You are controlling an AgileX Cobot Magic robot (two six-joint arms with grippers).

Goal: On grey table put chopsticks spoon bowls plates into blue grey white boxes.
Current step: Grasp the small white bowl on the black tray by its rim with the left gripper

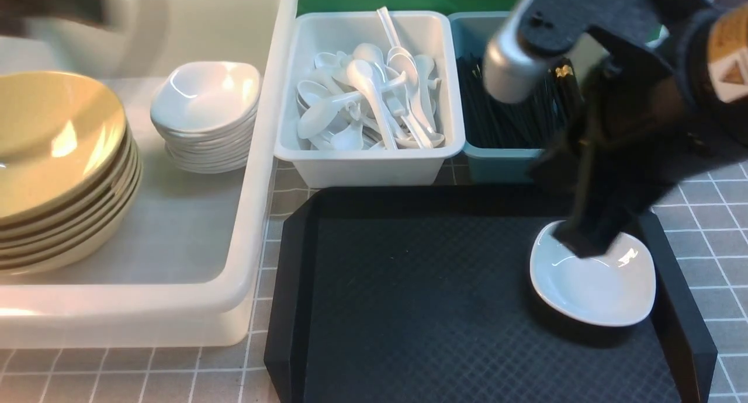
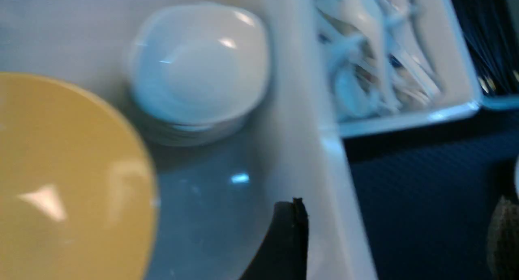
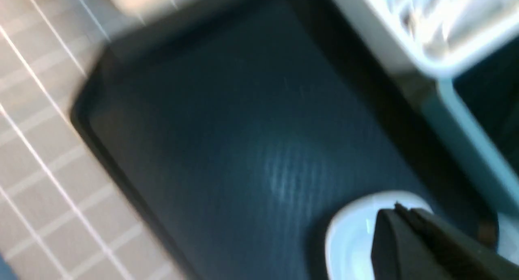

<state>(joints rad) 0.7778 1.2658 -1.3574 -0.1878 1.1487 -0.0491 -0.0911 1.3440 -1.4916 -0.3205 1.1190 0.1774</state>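
Black tray (image 1: 409, 286) carries one plate (image 1: 602, 286), the right gripper (image 1: 584, 245) closed, whether it pinches the rim unclear; left gripper (image 2: 294, 215) open; tub (image 1: 257, 216) holds bowls (image 1: 52, 128).

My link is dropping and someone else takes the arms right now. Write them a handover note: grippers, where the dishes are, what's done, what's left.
State now: the left gripper is above the white tub with nothing held in view; it is open.
The right gripper is shut; whether it pinches the rim of the lone plate on the black tray is unclear.
Done: bowls and stacked plates are in the tub, spoons in the grey-white bin, chopsticks in the teal bin.
Left: only that plate, to go onto the stack in the tub.
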